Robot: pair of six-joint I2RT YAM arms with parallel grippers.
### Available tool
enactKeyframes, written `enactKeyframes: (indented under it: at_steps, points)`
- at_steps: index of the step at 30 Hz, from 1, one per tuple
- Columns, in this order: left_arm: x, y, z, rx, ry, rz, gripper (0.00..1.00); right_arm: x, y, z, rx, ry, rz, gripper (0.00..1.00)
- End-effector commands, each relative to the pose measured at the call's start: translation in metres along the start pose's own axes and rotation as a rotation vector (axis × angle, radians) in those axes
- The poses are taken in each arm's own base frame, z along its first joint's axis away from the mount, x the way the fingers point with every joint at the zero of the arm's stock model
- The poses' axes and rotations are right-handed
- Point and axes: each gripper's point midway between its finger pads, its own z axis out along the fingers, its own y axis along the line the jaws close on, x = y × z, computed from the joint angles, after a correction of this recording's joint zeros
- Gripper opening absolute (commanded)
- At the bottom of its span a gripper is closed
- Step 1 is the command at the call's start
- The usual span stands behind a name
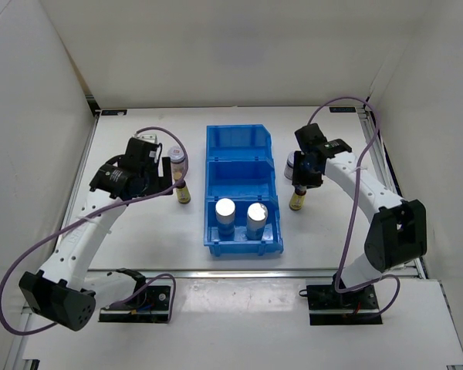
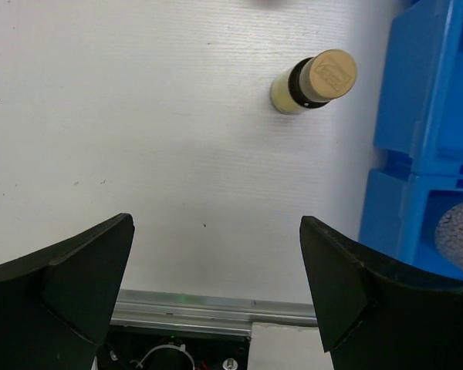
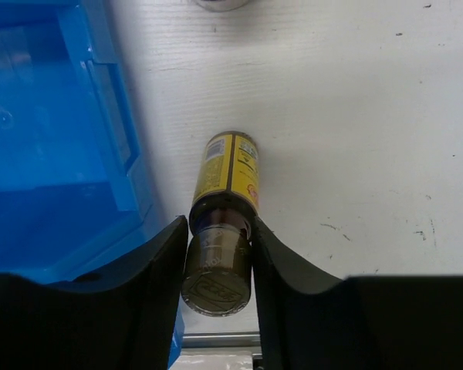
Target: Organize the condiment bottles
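**CONDIMENT BOTTLES: STOCK, POSITION, HANDLING**

Reference landmark: blue three-compartment plastic bin, mid-table.

- Silver-lidded cylindrical shakers, two. Upright, side by side in the bin's nearest compartment. Other two compartments holding nothing.
- Small amber bottle with yellow label and dark cap. Just outside the bin's right wall, level with the middle compartment. Clamped at the cap between the jaws of the right gripper. Whether clear of the white table or resting on it: cannot tell.
- Second amber bottle. Upright, free-standing, left of the bin.
- Left gripper. Near the second amber bottle, jaws spread wide, holding nothing.
- Squat white-lidded jars, one either side of the bin, just beyond each amber bottle: left jar, right jar half hidden by the arm.

Handling, judged: amber bottle light, rigid, smooth-sided, probably glass, hence breakable and prone to toppling on its narrow base. Ribbed cap likely the surest hold. Label area slicker.

Markings: embossed emblem on both amber bottles' cap tops. Small print on the yellow label. None legible.
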Motion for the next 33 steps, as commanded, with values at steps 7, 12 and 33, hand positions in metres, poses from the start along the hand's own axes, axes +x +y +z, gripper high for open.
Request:
enactKeyframes:
  at_steps: [7,12,33]
  points:
    - [0.009,0.019,-0.004,-0.027,-0.073,0.009,0.99,-0.007,-0.003,-0.002,-0.002,-0.011,-0.022,0.21]
    - [0.011,0.019,-0.008,-0.010,-0.093,0.003,0.99,-0.016,-0.004,-0.023,-0.005,-0.019,-0.041,0.04]
    - [0.023,0.019,0.012,-0.038,-0.062,-0.023,0.99,-0.084,0.109,-0.064,-0.211,-0.122,-0.202,0.00]
